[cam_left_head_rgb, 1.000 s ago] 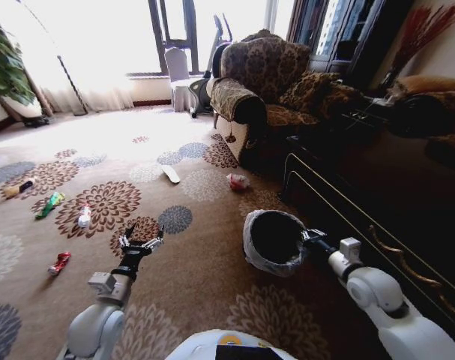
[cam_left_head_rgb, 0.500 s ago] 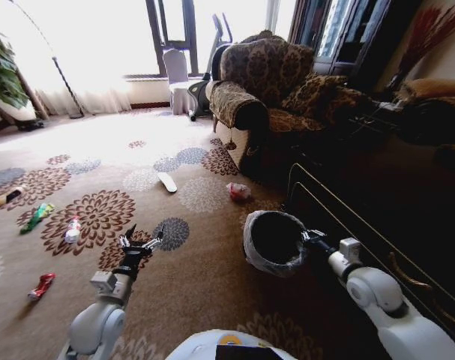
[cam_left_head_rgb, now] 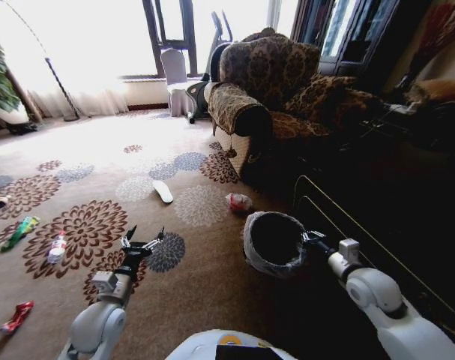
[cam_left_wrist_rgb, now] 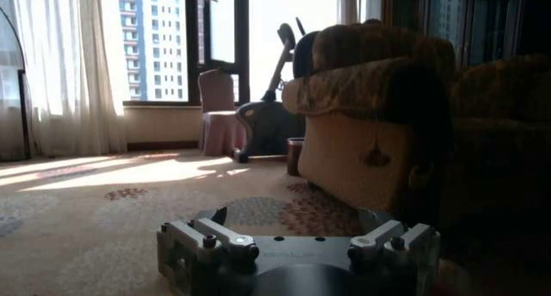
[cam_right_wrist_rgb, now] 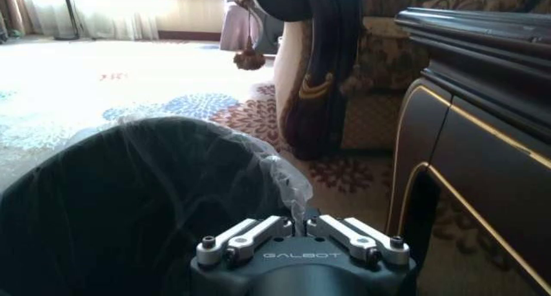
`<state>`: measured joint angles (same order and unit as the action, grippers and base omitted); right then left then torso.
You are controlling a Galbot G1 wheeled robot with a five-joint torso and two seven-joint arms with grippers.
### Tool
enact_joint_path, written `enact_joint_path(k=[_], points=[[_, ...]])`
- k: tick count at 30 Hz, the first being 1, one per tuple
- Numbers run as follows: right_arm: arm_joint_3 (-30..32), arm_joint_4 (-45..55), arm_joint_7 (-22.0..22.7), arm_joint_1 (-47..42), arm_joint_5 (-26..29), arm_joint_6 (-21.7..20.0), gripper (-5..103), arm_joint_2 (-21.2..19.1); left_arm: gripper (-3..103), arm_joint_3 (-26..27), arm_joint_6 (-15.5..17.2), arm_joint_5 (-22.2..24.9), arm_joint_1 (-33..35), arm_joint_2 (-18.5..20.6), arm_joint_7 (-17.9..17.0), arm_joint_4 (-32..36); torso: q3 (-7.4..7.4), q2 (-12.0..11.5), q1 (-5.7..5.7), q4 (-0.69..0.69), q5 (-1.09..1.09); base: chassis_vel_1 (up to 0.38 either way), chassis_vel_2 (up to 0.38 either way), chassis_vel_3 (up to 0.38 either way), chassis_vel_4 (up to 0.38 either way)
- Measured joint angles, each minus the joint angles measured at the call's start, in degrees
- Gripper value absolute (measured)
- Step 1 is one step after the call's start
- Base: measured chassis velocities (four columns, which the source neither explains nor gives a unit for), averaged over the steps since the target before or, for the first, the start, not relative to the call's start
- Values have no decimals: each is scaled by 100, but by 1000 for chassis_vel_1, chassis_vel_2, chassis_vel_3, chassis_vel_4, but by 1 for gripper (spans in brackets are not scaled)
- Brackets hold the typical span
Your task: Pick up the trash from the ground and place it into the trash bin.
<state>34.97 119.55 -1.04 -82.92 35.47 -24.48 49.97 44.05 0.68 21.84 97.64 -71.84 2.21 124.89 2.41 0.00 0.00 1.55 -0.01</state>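
Trash bin [cam_left_head_rgb: 274,241]: small, round, dark, translucent grey liner bunched over rim; held above patterned carpet [cam_left_head_rgb: 205,277], right gripper [cam_left_head_rgb: 307,238] clenched on its rim; left gripper [cam_left_head_rgb: 142,241] spread wide, empty, low over carpet; red-and-white wad [cam_left_head_rgb: 239,202] beside armchair [cam_left_head_rgb: 268,90].

Dark round trash bin [cam_left_head_rgb: 273,241], grey bag liner, upright, red-white wad [cam_left_head_rgb: 239,202] nearby on carpet

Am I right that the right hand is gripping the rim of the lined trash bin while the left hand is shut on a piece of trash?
Not quite: the left hand is open and empty, as the head view shows. The right hand does grip the trash bin rim.
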Motion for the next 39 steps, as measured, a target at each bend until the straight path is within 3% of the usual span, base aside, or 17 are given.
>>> enact_joint_path(k=[12, 39], points=[[16, 39, 1, -76, -33, 1, 3, 30, 100, 10, -5, -72, 39, -23, 6, 30, 2, -1, 1, 1, 1, -142, 138, 140, -137], [127, 74, 0, -241, -109, 79, 3, 161, 100, -59, -57, -20, -103, 158, 82, -273, 0, 0, 0, 1, 0, 2, -6, -3, 1]])
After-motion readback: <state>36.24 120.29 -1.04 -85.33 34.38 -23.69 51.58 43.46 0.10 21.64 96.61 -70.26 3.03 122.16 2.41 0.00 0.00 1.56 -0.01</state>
